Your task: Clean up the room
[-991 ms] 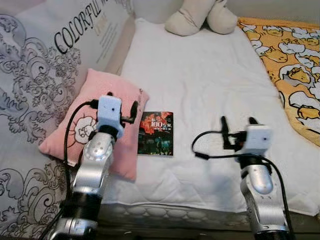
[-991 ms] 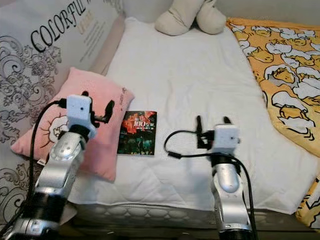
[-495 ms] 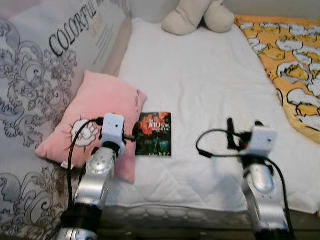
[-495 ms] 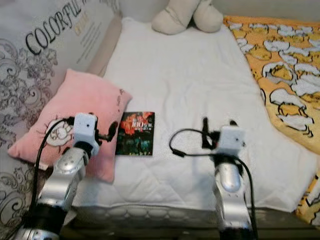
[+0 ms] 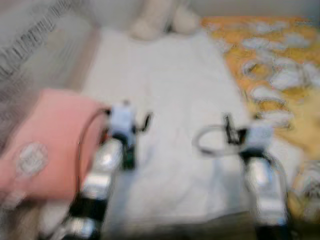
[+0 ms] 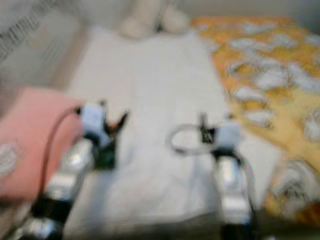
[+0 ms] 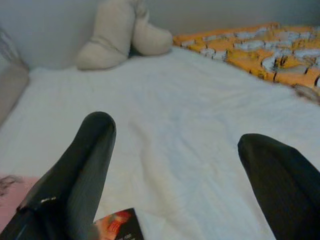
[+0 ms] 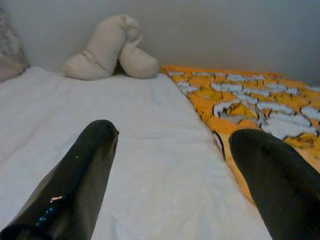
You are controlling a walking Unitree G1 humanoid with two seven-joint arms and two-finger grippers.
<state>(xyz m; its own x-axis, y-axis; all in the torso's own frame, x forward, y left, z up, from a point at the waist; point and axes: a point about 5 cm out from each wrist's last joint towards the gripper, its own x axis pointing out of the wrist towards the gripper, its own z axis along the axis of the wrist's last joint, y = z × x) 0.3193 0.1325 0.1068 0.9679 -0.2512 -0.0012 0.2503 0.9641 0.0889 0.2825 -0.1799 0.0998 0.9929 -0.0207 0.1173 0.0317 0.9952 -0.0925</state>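
Both eye views are blurred by motion. My left gripper (image 5: 137,115) hovers open above the white mattress (image 5: 170,95), beside the pink pillow (image 5: 45,145). A dark book (image 5: 129,157) is mostly hidden behind that arm; its red corner (image 7: 117,227) lies just under the left fingers (image 7: 75,175) in the left wrist view. My right gripper (image 5: 240,124) is open and holds nothing, low over the sheet near the yellow blanket (image 5: 270,65). The right wrist view shows its fingers (image 8: 75,180) spread over bare sheet (image 8: 150,130).
A beige plush toy (image 7: 120,35) lies at the far end of the mattress against the wall. The yellow patterned blanket (image 8: 250,100) covers the right side. A grey printed quilt (image 5: 30,55) lies to the left of the pillow.
The head view has swung and blurred, so the whole picture has shifted. My left arm now stands in front of the book, which lay in plain sight before.
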